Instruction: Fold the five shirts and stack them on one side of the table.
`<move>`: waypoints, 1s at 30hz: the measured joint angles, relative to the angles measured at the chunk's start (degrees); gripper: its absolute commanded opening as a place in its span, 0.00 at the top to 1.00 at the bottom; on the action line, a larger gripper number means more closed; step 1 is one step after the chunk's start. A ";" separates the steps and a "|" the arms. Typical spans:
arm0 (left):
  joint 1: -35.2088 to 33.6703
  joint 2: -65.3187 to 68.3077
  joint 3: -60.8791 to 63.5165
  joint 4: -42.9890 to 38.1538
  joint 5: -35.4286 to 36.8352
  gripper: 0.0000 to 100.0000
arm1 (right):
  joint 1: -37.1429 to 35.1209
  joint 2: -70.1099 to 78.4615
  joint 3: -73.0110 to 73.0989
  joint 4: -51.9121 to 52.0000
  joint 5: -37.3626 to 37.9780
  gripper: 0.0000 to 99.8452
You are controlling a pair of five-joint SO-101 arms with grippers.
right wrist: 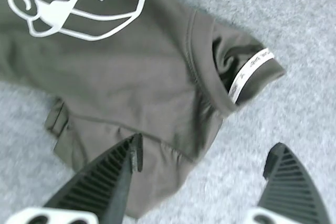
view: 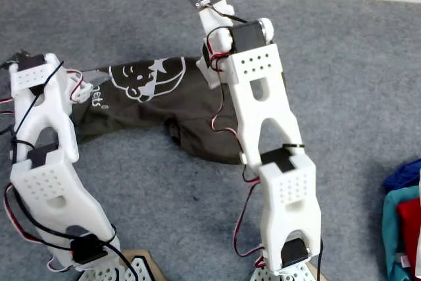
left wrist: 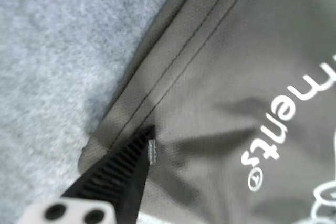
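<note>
Olive shirt (view: 191, 106) partly under arms — right gripper (right wrist: 206, 145) gaping over collar (right wrist: 236, 72), left gripper (left wrist: 142, 148) cannot tell; folded stack (view: 404, 222) cut off at right edge of table (view: 348, 64)

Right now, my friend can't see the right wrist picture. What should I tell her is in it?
A dark olive shirt with a white cartoon print lies rumpled on the grey table. The right gripper hangs open over the shirt's edge, near its collar.
</note>
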 measured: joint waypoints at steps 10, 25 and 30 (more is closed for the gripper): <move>0.00 -12.75 13.54 -0.44 -3.08 0.45 | -0.62 -24.09 37.19 -9.23 -2.55 0.64; -2.90 -18.11 34.90 -24.44 -2.99 0.45 | -2.46 -50.99 89.67 -43.16 -2.55 0.64; -4.75 -18.11 34.37 -29.19 -2.99 0.45 | -2.55 -50.99 89.85 -43.34 -2.55 0.64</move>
